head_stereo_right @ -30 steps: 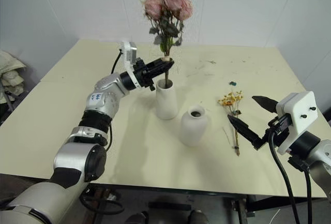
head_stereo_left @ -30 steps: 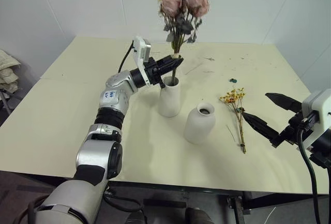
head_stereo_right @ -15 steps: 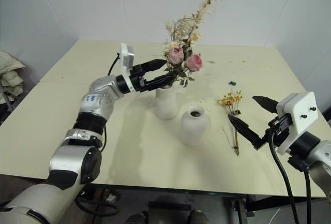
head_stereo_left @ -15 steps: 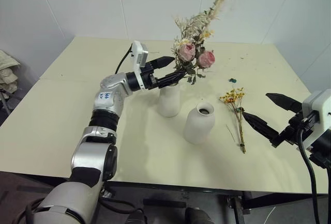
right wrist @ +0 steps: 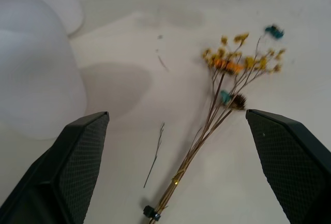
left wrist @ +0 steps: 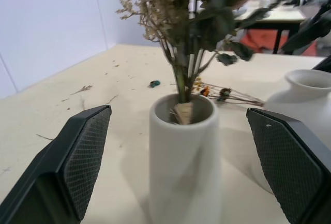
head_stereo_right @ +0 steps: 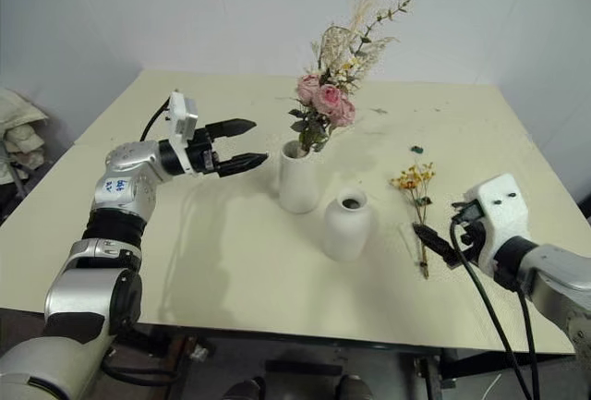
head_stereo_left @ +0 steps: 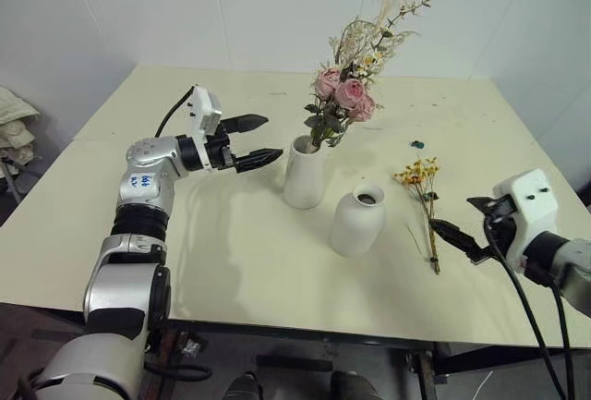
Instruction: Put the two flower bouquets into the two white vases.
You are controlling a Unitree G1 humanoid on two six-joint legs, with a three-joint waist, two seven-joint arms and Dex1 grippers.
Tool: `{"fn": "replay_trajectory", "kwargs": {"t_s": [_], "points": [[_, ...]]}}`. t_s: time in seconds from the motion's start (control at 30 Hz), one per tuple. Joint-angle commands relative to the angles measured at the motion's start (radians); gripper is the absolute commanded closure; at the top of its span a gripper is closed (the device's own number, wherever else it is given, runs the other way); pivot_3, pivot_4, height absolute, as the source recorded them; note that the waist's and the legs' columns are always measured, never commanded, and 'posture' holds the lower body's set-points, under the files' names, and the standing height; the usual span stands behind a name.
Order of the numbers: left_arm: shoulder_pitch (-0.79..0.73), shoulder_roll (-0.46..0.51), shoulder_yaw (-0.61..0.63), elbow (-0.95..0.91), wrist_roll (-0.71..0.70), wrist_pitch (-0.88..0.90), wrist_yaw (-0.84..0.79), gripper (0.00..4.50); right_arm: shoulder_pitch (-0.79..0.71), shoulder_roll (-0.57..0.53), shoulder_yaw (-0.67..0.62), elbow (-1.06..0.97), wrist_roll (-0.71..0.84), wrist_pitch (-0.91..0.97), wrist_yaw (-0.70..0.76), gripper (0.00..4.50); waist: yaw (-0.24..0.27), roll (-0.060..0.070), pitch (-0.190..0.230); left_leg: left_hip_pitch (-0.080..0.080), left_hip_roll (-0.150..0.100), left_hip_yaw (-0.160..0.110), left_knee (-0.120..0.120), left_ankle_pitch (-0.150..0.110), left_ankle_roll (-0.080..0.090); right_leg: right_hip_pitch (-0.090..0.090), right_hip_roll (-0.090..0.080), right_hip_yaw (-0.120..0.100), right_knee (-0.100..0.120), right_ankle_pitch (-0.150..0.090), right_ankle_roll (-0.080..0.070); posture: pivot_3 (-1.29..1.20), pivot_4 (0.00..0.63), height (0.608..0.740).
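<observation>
- The right end effector (head_stereo_left: 459, 224) hovers low over the near right of the desk (head_stereo_left: 96, 244), its two black fingers spread apart and empty, the tips just beside the stem end of the small yellow-orange bouquet (head_stereo_left: 421, 199).
- In the right wrist view that small bouquet (right wrist: 222, 94) lies flat between the two open fingers, blooms far from the camera, tied stem end near it; a loose twig (right wrist: 155, 154) lies just beside the stems.
- The left end effector (head_stereo_left: 249, 139) hangs above the desk to the left of the tall white vase (head_stereo_left: 304, 172), fingers wide apart, holding nothing and clear of the vase.
- The pink rose bouquet (head_stereo_left: 346, 95), with green leaves and pale dried grasses, stands in the tall vase, leaning to the right; the left wrist view shows its stems (left wrist: 183, 79) down inside the vase mouth.
- The short round white vase (head_stereo_left: 356, 218) stands empty, near and to the right of the tall one, between it and the small bouquet.
- Judged from this, one bouquet is placed and the step in hand is picking up the second one.
- The next move calls for the right end effector to sink onto the thin stems near the tie, close firmly, lift, turn the stems downward and thread them into the narrow neck. The stems are slender and lie flat, so a shallow pinch may slip.
</observation>
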Motion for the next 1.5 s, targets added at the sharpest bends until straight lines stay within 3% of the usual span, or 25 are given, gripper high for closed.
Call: {"fn": "replay_trajectory", "kwargs": {"t_s": [0.03,0.13,0.33,0.8,0.9,1.3,1.5], "points": [[0.037,0.039,0.053,-0.075,-0.071,0.002,-0.054,0.02,-0.082,-0.007,0.059,0.083,-0.028,0.135,-0.062,0.0,-0.002,0.0,0.0,0.0,0.0,0.0,0.0,0.0,0.0,0.0,0.0,0.0,0.0,0.0,0.0,0.0,0.15,0.74],[0.121,0.084,0.07,-0.167,-0.137,0.084,-0.155,0.02,-0.174,0.002,0.121,0.149,-0.007,0.276,-0.063,0.0,-0.006,0.0,0.0,0.0,0.0,0.001,-0.001,0.0,0.0,-0.001,0.0,0.001,0.001,0.0,0.0,0.0,0.15,0.74],[0.252,0.16,0.08,-0.322,-0.239,0.196,-0.311,0.02,-0.273,0.028,0.194,0.21,-0.043,0.368,-0.058,0.0,-0.011,0.0,0.0,0.0,0.001,0.001,-0.003,0.0,0.001,-0.003,0.0,0.001,0.003,-0.001,-0.001,0.0,0.15,0.74],[0.442,0.249,0.167,-0.542,-0.397,0.292,-0.316,0.02,-0.447,0.086,0.323,0.45,-0.207,0.368,-0.033,0.0,-0.028,0.0,0.0,0.0,0.001,0.001,-0.002,0.0,0.001,-0.003,0.0,0.001,0.003,-0.001,-0.002,0.0,0.15,0.74],[0.468,0.264,0.171,-0.566,-0.403,0.3,-0.306,0.0,-0.453,0.103,0.324,0.473,-0.228,0.366,-0.027,0.56,-0.029,0.0,0.0,0.001,0.001,0.001,-0.003,-0.001,0.001,-0.004,0.0,0.001,0.003,-0.001,-0.002,0.0,0.15,0.74],[0.435,0.258,0.144,-0.543,-0.385,0.288,-0.294,0.0,-0.443,0.158,0.289,0.453,-0.267,0.363,-0.03,4.46,-0.027,0.0,0.0,0.001,0.001,0.001,-0.003,-0.001,0.001,-0.003,0.0,0.001,0.003,-0.001,-0.002,0.0,0.15,0.74],[0.379,0.247,0.117,-0.493,-0.367,0.279,-0.305,0.0,-0.407,0.221,0.159,0.372,-0.301,0.307,-0.096,4.46,-0.027,0.0,0.0,0.001,0.001,0.001,-0.002,-0.001,0.001,-0.003,0.0,0.001,0.003,-0.001,-0.002,0.0,0.15,0.74]]}}
